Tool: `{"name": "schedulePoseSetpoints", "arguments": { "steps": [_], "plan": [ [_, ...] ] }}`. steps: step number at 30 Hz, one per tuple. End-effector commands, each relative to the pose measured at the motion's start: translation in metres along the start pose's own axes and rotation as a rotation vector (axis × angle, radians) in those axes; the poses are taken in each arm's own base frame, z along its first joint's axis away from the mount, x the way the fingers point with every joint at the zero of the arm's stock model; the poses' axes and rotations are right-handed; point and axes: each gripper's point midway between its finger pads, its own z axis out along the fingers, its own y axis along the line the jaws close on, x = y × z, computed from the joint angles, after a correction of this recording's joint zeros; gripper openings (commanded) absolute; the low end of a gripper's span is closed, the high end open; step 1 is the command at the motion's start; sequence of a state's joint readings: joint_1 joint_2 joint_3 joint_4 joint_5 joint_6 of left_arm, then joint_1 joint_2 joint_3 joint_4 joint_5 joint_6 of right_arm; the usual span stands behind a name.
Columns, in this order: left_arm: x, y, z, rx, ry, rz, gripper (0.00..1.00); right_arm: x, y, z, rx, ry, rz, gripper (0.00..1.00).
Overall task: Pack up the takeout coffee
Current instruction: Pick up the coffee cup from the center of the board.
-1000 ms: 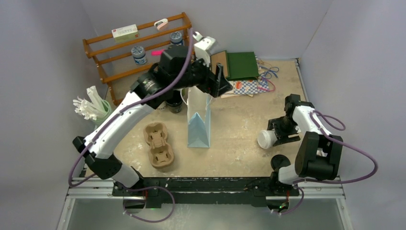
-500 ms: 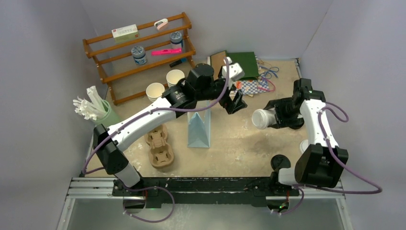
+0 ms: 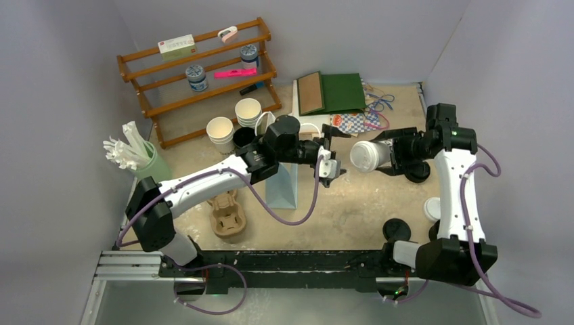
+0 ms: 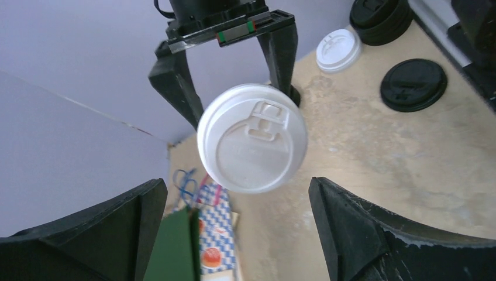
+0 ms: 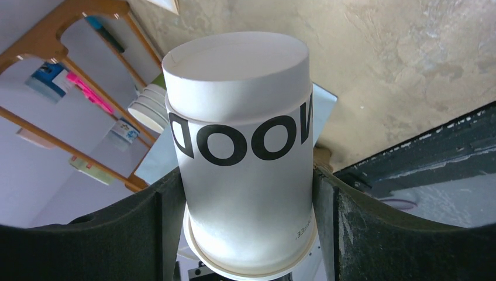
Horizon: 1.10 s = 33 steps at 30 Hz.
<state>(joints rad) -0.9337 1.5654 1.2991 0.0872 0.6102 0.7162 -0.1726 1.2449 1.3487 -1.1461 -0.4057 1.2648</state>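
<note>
My right gripper is shut on the cream-white coffee cup and holds it on its side above the table, its white lid facing left. In the right wrist view the cup fills the space between my fingers, its base towards the camera. My left gripper is open and empty just left of the lid. In the left wrist view the lid hangs just beyond my open gripper. The black cup stands by the stacked cups, partly hidden by my left arm.
A light-blue paper bag stands upright under my left arm. A brown pulp carrier lies to its left. Loose lids lie on the right, a white one among them. Stacked cream cups, a wooden shelf and a green book stand at the back.
My right gripper has lifted the white cup off the table and carried it up and left. My left gripper has swung from behind the bag round to face the lid.
</note>
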Motion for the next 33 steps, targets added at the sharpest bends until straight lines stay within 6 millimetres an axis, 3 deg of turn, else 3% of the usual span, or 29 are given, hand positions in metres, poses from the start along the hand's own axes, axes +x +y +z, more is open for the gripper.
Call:
{"name": "schedulePoseSetpoints", "arguments": {
  "steps": [1, 12, 19, 33],
  "plan": [
    [-0.030, 0.014, 0.010, -0.022, -0.105, 0.308, 0.99, 0.023, -0.003, -0.020, -0.015, 0.067, 0.034, 0.68],
    [-0.022, -0.003, 0.043, -0.035, -0.016, 0.404, 0.99, 0.031, 0.003, -0.024, -0.047, 0.111, 0.053, 0.69],
    [-0.017, 0.004, 0.041, -0.072, 0.025, 0.408, 1.00, 0.032, 0.001, -0.023, -0.043, 0.121, 0.047, 0.69],
    [-0.010, 0.001, 0.039, -0.064, 0.034, 0.392, 1.00, 0.033, 0.000, -0.022, -0.042, 0.125, 0.032, 0.69]
  ]
}}
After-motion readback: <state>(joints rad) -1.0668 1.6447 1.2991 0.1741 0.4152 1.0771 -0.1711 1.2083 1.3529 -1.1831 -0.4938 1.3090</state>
